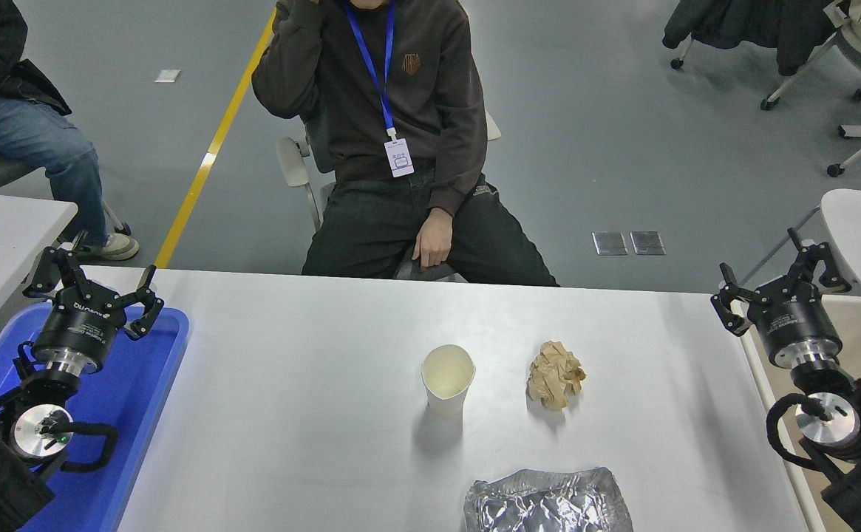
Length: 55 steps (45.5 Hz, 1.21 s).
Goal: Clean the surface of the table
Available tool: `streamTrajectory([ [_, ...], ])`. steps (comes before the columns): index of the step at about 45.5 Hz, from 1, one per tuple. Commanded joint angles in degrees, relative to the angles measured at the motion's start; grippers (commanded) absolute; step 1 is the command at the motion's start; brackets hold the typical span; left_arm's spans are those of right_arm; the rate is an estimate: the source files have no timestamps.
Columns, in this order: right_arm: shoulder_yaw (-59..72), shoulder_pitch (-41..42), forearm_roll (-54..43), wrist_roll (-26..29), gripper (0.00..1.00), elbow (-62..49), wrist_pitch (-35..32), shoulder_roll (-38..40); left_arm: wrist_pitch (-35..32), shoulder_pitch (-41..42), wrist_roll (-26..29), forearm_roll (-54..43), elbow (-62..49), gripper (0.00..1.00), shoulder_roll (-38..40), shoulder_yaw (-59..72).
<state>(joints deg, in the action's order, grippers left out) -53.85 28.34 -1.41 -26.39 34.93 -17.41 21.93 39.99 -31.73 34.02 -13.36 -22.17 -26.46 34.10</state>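
A wide white matte desk (pixel 290 414) carries an upright white paper cup (pixel 446 378) mid-desk, crumpled brown paper (pixel 555 374) beside it, and crinkled silver foil (pixel 548 502) at the near edge. Left hand (pixel 94 277) and right hand (pixel 781 270) hang released at opposite ends.

Behind the table you have: grey floor (pixel 585 133) with a yellow line (pixel 212 148), two floor plates (pixel 628 242), wheeled chairs (pixel 836 59) far right, and a seated person (pixel 400 148).

White cup (pixel 446 380), brown paper wad (pixel 555 374), silver foil (pixel 547 502)
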Motion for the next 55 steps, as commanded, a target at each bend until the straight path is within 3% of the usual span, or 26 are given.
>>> streamTrajectory([
  [1,0.0,0.1,0.0,0.0,1.0,0.0,0.2,-0.2,0.0,0.0,0.0,0.0,-0.1,1.0,0.1,0.0],
  [55,0.0,0.5,-1.4,0.1,0.99,0.0,-0.5,-0.3,0.0,0.0,0.0,0.0,0.0,1.0,0.0,0.0],
])
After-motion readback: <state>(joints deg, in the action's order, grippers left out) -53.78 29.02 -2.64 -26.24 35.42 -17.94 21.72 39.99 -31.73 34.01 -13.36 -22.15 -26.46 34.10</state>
